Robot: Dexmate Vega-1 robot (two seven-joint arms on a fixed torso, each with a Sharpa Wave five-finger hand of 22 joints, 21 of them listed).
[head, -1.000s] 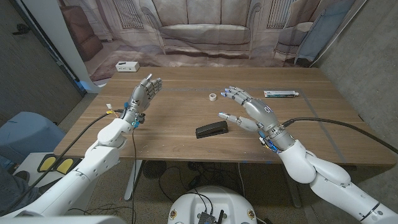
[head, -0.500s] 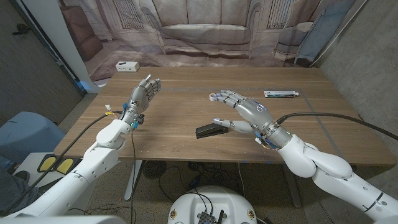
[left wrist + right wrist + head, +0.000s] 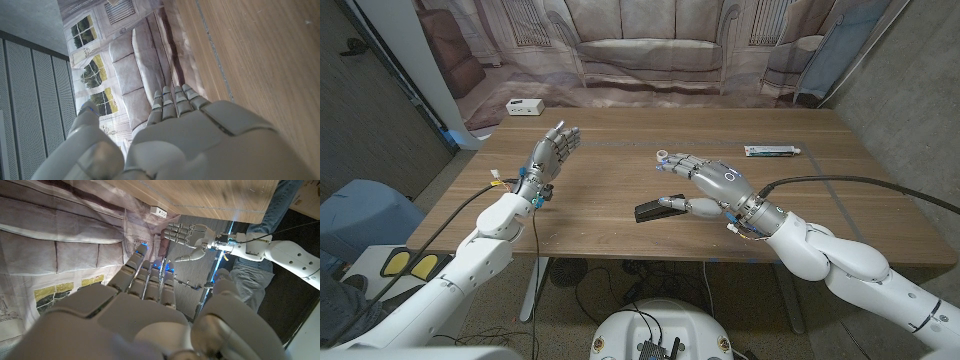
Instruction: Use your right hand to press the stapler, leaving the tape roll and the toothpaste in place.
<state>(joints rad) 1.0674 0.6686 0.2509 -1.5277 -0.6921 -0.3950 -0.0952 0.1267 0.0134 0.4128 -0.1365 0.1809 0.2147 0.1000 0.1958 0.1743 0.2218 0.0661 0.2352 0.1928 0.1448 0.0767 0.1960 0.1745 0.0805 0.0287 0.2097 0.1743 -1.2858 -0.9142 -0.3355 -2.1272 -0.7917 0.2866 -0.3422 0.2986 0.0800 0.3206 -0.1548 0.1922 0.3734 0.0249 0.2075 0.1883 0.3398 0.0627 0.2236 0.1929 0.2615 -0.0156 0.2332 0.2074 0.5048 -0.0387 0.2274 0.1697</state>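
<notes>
Right hand [image 3: 712, 183] — empty, fingers spread — has moved left over the stapler [image 3: 660, 209]

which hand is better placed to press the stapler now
Right. The right hand hovers open just over the black stapler, thumb by its near end. The left hand is raised open far across the table.

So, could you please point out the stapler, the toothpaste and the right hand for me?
stapler [image 3: 651, 210]: head view, on its black body left of the thumb.
toothpaste [image 3: 772, 151]: head view, on the middle of the tube.
right hand [image 3: 712, 182]: head view, on the back of the hand.
</notes>
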